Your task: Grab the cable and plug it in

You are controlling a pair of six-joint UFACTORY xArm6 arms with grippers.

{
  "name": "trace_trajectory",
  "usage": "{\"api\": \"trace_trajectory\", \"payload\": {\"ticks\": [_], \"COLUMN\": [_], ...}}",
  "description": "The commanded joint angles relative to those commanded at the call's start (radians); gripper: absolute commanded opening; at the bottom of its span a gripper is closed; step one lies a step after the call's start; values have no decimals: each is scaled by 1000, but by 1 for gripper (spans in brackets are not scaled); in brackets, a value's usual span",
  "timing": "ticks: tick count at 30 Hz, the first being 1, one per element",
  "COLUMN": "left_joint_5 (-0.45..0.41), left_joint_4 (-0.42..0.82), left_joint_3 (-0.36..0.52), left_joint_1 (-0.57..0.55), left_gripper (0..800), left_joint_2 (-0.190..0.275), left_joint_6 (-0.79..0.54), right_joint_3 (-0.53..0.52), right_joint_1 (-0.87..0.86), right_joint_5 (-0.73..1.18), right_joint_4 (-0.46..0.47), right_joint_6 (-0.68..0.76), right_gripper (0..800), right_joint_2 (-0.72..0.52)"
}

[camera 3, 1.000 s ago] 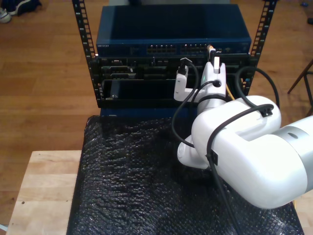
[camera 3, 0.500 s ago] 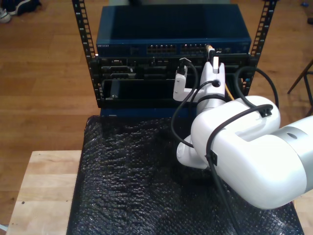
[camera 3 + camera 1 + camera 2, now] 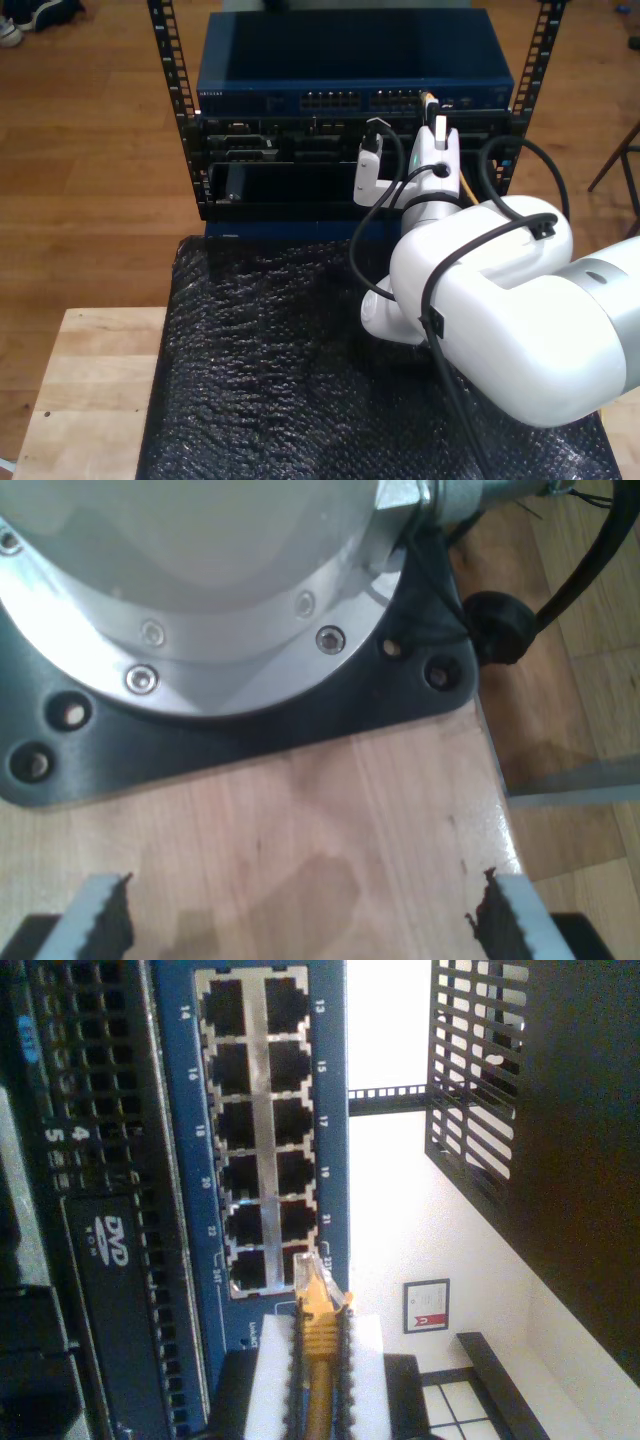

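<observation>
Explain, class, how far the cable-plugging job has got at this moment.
Done: my second pincer is shut on the yellow cable. In hand: its clear plug sits right at the blue switch, by its end ports. Left: seating looks unfinished; I cannot confirm it. My first pincer is open.

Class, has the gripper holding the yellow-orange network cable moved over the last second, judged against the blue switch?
Yes: my second gripper crept slightly toward the blue switch, cable clamped.

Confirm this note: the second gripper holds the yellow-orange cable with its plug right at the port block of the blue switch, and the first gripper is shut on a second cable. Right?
Not quite. My first gripper is open and holds nothing, over bare wooden table, as the first wrist view shows. The rest stands: my second gripper clamps the cable with its plug at the blue switch.
</observation>
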State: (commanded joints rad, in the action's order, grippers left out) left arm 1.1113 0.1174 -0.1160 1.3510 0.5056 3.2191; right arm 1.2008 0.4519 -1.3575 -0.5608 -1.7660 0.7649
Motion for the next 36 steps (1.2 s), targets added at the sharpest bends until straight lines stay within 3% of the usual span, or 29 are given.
{"api": "trace_trajectory", "payload": {"ticks": [36], "left_joint_5": [0], "left_joint_4": [0], "left_joint_3": [0], "left_joint_1": [0], "left_gripper": [800], "left_joint_2": [2], "left_joint_6": [0], "right_joint_3": [18], "right_joint_1": [-3], "right_joint_5": [6], "right_joint_4": [0], "right_joint_6": [-2], "right_gripper": [0], "right_joint_2": [17]}}
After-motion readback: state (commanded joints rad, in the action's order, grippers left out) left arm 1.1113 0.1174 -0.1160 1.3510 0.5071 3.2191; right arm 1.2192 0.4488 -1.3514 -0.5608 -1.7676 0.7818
